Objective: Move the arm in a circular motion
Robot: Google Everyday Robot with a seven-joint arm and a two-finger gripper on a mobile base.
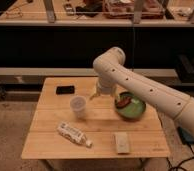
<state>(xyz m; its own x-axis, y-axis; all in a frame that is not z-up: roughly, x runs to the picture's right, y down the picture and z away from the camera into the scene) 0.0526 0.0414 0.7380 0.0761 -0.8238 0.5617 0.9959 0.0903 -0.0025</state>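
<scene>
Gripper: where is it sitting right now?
In the camera view, the gripper hangs at the arm's tip over the table's middle, between the cup and the green bowl, nearer the cup.
</scene>
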